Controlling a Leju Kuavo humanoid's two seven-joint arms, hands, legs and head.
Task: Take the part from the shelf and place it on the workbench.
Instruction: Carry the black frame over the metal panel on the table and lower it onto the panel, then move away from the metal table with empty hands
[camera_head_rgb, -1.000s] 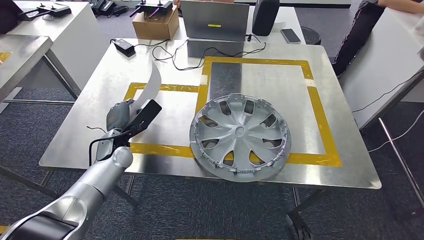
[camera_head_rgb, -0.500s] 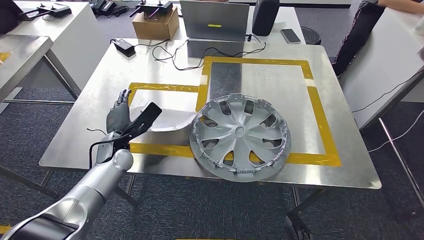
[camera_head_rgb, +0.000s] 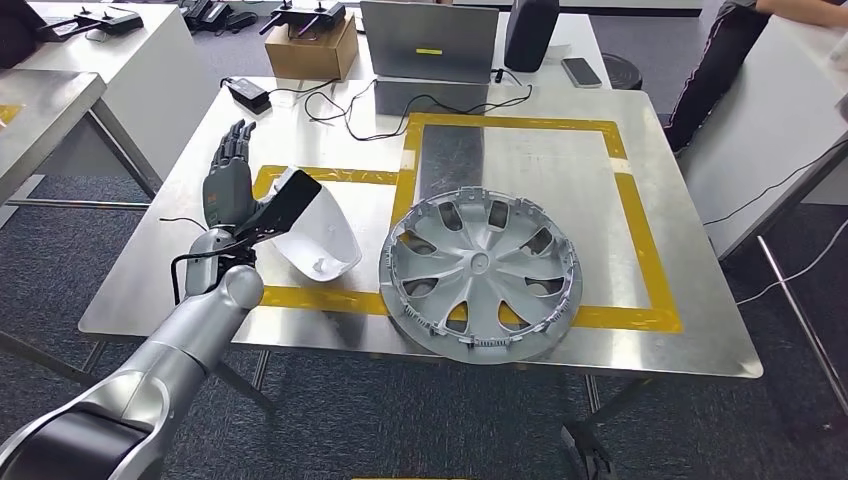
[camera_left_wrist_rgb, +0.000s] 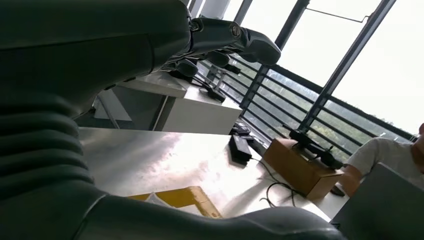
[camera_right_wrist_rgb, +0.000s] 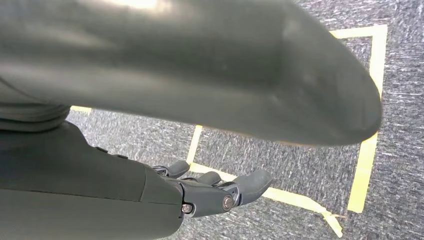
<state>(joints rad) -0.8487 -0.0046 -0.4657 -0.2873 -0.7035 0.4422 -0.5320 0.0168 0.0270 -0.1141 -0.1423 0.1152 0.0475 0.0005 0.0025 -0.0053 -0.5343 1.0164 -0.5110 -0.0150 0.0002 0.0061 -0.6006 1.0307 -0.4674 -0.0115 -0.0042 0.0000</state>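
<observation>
Head view: the white curved plastic part (camera_head_rgb: 318, 238) sits on the steel workbench (camera_head_rgb: 180, 200) at nine o'clock of the silver hubcap (camera_head_rgb: 480, 275), left hand (camera_head_rgb: 226, 180) released, fingers spread; right hand (camera_right_wrist_rgb: 210, 192) loosely extended, holding nothing.

- Head view is bright and evenly lit; the steel table (camera_head_rgb: 520, 170) shows soft glare and reflections.
- Left wrist view is backlit: the windows (camera_left_wrist_rgb: 350, 75) blow out white and the near hand (camera_left_wrist_rgb: 75, 125) reads dark.
- Right wrist view is well lit, its close parts blurred.
</observation>
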